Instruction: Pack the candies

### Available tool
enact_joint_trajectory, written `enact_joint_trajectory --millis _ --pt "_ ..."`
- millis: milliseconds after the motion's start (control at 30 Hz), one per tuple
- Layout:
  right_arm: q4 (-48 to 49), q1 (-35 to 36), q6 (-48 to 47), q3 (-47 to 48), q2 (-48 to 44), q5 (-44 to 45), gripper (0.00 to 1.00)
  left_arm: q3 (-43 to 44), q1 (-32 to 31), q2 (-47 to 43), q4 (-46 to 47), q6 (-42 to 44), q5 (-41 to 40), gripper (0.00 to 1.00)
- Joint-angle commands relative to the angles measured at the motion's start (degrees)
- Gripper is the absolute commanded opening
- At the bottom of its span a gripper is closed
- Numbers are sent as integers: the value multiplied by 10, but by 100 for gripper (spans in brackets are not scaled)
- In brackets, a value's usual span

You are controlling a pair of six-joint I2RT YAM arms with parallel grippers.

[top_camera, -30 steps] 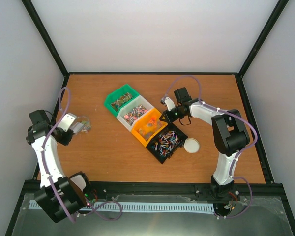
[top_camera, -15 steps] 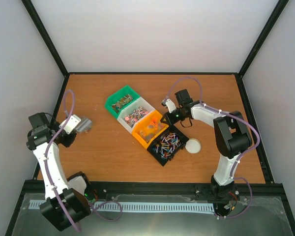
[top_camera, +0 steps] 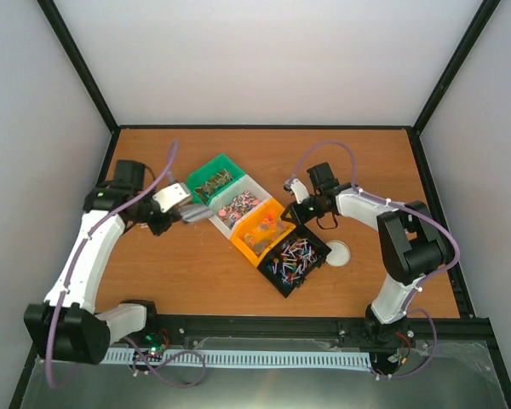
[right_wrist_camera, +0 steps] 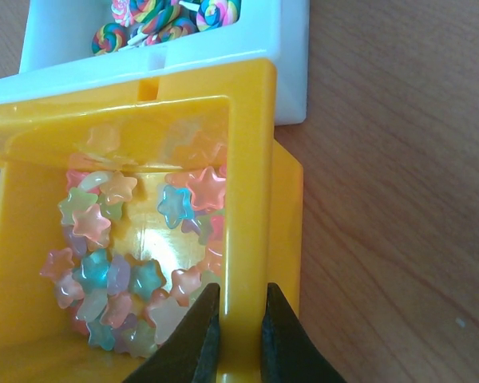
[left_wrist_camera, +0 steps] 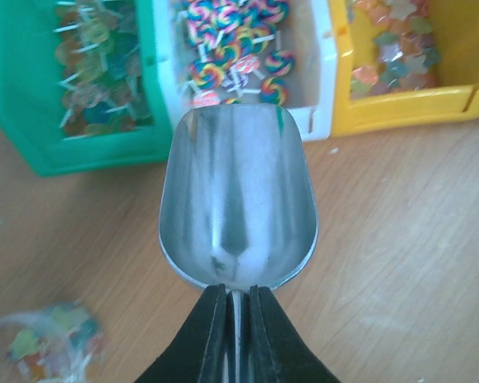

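My left gripper [left_wrist_camera: 238,292] is shut on the handle of an empty metal scoop [left_wrist_camera: 238,199]. The scoop's tip hovers at the front edge of the white bin [left_wrist_camera: 323,80], which holds swirl lollipop candies [left_wrist_camera: 231,48]. The green bin [left_wrist_camera: 72,155] holds translucent lollipops [left_wrist_camera: 88,72]. In the top view this gripper [top_camera: 169,204] is left of the bin row. My right gripper [right_wrist_camera: 239,302] is shut on the side wall of the yellow bin [right_wrist_camera: 251,159], which holds star candies [right_wrist_camera: 112,263]. In the top view it [top_camera: 291,211] is on the row's right side.
Green [top_camera: 193,181], white [top_camera: 257,189], orange-yellow [top_camera: 243,243] and black [top_camera: 277,277] bins stand in a diagonal row. A white round lid [top_camera: 336,251] lies right of the black bin. A clear jar with candies [left_wrist_camera: 44,351] lies on the table near my left gripper.
My left arm has swung right from the table's left edge, carrying the scoop up to the bins. The bin row has shifted slightly right and nearer, with my right gripper on it.
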Motion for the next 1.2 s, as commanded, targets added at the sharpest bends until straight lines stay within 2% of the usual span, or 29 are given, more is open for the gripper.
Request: enact_joint_trajectory --millis 0,233,333,533,767,1167 --pt "-56 12 26 -42 -16 -17 11 48 -100 50 -22 -111 -73 1" --pt "-71 7 27 -20 -41 -11 52 135 -193 153 -55 -191 -141 1" --pt "-76 6 22 19 -37 0 59 182 -214 201 -84 -205 -159 1" --pt "-98 6 19 100 7 0 59 268 -247 290 -151 -215 -204 1" --pt "-99 24 14 111 31 21 54 380 -260 376 -236 -224 -224 1" --pt "-75 60 31 97 46 94 42 404 -284 447 -246 -258 -271 1"
